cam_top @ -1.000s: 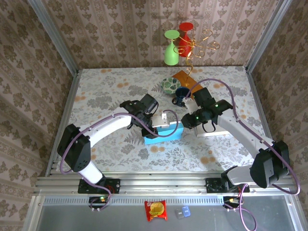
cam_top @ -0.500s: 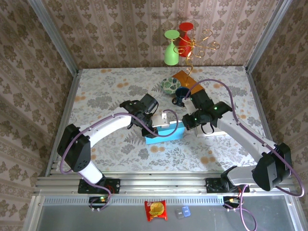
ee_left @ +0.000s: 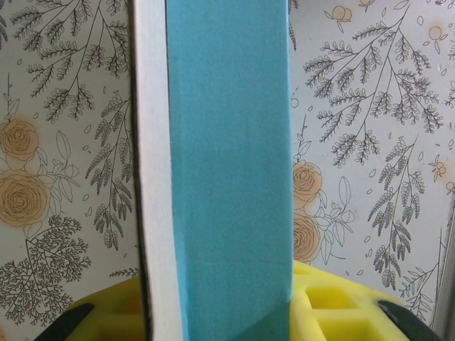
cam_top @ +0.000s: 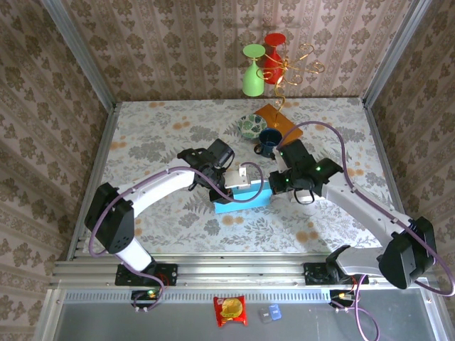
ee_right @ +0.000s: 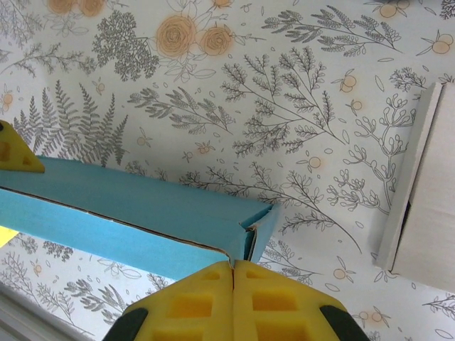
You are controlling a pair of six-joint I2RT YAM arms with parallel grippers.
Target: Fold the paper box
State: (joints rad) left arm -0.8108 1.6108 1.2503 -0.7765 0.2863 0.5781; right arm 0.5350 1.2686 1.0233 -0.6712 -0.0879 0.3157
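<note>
Top external view: a blue paper box [cam_top: 242, 200] lies on the floral table [cam_top: 156, 135] at the middle of the frame. Reaching in from the left, the left gripper [cam_top: 231, 179] pinches the box's upright wall between its yellow pads [ee_left: 334, 305]. At the box's right end, the right gripper [cam_top: 279, 182] has its jaws pressed together at the corner.

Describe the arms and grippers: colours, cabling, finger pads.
Both arms, left arm and right arm, have white links, black joint housings and a loose purple cable running along them. Small green lights glow near the right wrist. The finger pads are yellow foam with square cut-outs on black fingers.
</note>
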